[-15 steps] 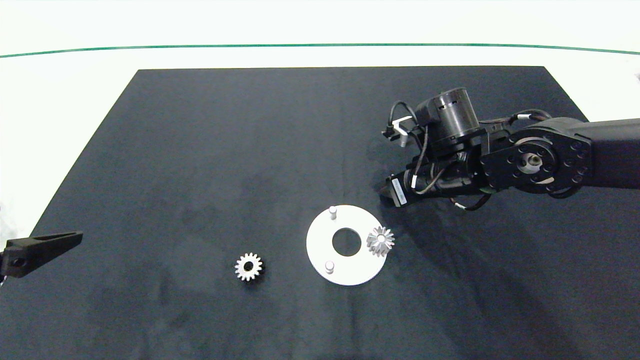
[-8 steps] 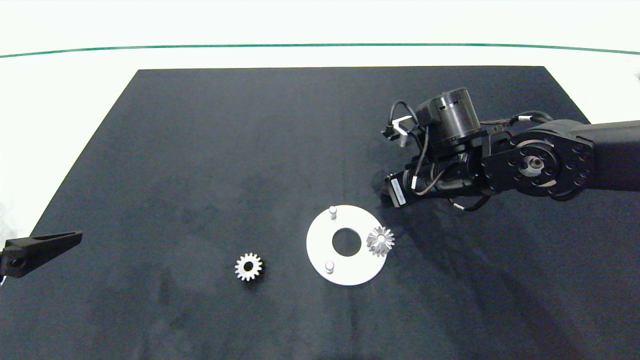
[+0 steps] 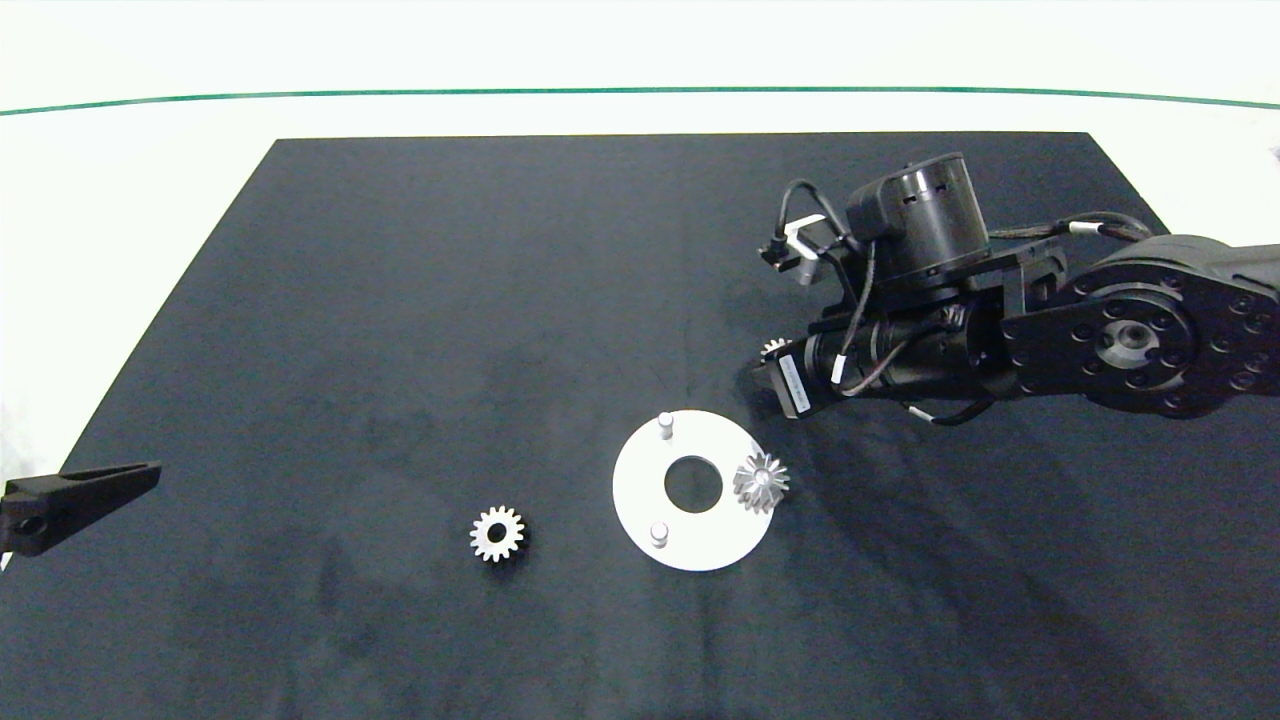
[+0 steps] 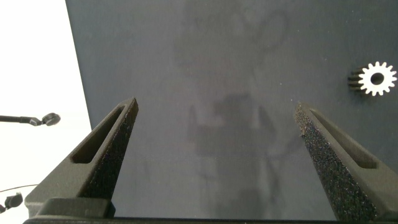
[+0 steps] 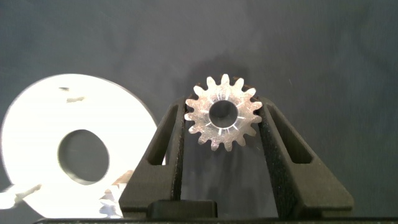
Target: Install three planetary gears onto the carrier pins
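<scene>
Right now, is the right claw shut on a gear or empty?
Shut on a gear. In the right wrist view the right claw has both fingers pressed against the teeth of a silver gear, lifted off the black mat.

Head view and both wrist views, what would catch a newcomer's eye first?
First, the right tool, up beyond the white disc, shut on a silver gear. Next, that disc near the mat's middle, one gear seated at its right edge and two pins bare. A third gear lies loose to the disc's left; the left tool waits open at the mat's left edge.
</scene>
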`<state>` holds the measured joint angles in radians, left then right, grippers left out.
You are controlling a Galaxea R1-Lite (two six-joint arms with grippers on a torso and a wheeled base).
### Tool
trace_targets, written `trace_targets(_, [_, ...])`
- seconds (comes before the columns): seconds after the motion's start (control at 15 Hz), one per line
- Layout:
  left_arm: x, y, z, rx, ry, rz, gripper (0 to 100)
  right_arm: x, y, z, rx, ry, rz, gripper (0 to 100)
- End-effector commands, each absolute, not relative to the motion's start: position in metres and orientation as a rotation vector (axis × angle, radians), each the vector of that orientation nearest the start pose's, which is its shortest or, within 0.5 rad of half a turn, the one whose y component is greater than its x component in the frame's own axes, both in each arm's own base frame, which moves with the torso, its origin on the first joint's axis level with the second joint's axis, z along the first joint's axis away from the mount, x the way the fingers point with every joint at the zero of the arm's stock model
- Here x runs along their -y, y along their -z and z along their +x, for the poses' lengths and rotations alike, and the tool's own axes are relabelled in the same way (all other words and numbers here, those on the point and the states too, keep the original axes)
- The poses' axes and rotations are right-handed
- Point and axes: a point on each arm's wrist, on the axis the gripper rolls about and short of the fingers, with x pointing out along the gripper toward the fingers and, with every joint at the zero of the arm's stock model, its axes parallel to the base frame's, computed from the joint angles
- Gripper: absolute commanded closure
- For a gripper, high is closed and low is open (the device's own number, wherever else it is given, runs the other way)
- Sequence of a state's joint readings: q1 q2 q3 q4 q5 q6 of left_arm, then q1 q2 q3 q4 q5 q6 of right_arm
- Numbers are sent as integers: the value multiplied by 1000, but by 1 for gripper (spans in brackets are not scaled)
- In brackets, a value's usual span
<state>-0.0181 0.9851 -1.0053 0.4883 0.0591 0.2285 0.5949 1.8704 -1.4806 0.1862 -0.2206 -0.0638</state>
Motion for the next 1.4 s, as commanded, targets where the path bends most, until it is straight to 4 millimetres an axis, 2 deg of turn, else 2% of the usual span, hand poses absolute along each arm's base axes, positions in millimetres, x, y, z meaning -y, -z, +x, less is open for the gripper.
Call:
trace_targets(0.07, [1,-282,99,-475,15,245,0,-211,-244,292,-478,-421,-293,78])
trace_targets(0.47, [0,-283,99,-473,15,249,0,-246,-256,273,-420,-529,-318,78])
trace_targets(0.93, [0,-284,98,-464,16,266,0,-285,-231,270,-465,-585,-375,78])
trace_targets(1.07, [0,-284,98,-468,15,264,0,-292,-225,267,-476,-600,-384,78])
trace_targets(1.4, [0,-285,98,-464,17,261,0,-293,-222,268,-483,-596,-385,78])
